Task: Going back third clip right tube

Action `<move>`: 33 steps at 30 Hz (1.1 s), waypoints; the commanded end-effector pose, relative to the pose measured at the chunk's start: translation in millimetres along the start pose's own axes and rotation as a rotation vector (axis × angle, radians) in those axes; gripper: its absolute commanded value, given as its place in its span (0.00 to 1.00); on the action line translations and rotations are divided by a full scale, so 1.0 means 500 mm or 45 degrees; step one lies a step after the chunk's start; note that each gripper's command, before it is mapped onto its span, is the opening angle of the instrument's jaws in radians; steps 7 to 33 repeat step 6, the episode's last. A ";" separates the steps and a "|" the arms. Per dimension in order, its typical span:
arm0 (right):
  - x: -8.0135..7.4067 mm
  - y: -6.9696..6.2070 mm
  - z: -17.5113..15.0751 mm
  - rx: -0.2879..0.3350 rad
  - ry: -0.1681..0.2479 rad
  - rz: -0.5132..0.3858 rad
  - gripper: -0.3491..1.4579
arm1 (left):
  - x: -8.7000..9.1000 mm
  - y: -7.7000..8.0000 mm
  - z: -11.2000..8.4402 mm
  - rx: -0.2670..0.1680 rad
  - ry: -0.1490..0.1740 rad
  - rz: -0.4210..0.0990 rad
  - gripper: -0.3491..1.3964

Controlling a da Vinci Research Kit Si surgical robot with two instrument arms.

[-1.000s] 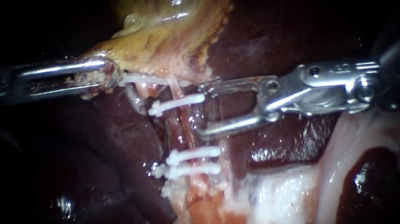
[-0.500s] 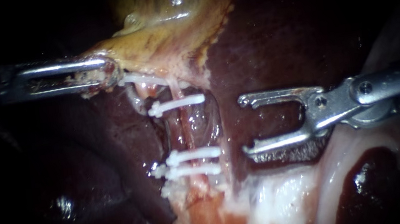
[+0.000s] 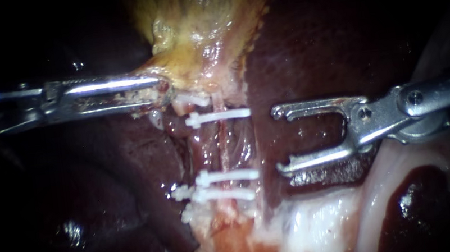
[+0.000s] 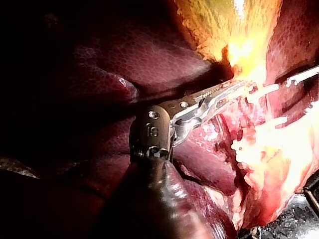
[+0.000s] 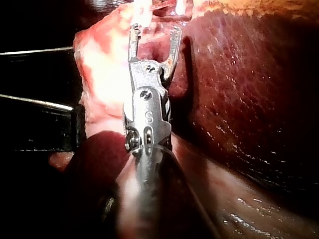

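A pale tube (image 3: 226, 145) runs down from the yellow gallbladder (image 3: 197, 27). One white clip (image 3: 218, 116) crosses it high up, and two more clips (image 3: 226, 176) lie close together lower down. My left instrument (image 3: 163, 90) is shut on the gallbladder's lower edge, which also shows in the left wrist view (image 4: 238, 88). To the right of the tube, apart from it, my right instrument (image 3: 278, 140) stands over the liver (image 3: 328, 41). Its jaws are open and empty, as the right wrist view (image 5: 154, 29) confirms.
Whitish fatty tissue (image 3: 314, 217) lies below my right instrument. A second, darker tube (image 3: 185, 147) with small white clip ends (image 3: 180, 193) runs left of the clipped tube. Dark liver surrounds the field.
My right instrument has drawn back to the right, away from the tube, with its jaws open. My left instrument has shifted right and slightly down, pulling the gallbladder edge and upper clip along.
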 end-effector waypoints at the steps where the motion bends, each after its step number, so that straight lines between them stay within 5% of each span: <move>1: 0.0000 0.0000 0.0001 0.001 0.000 -0.005 0.47 | -0.0001 -0.0001 0.0000 0.003 -0.001 -0.002 0.00; 33: 0.0003 -0.0001 0.0001 0.000 0.000 -0.004 0.47 | 0.0002 0.0003 -0.0004 0.002 -0.001 -0.003 0.00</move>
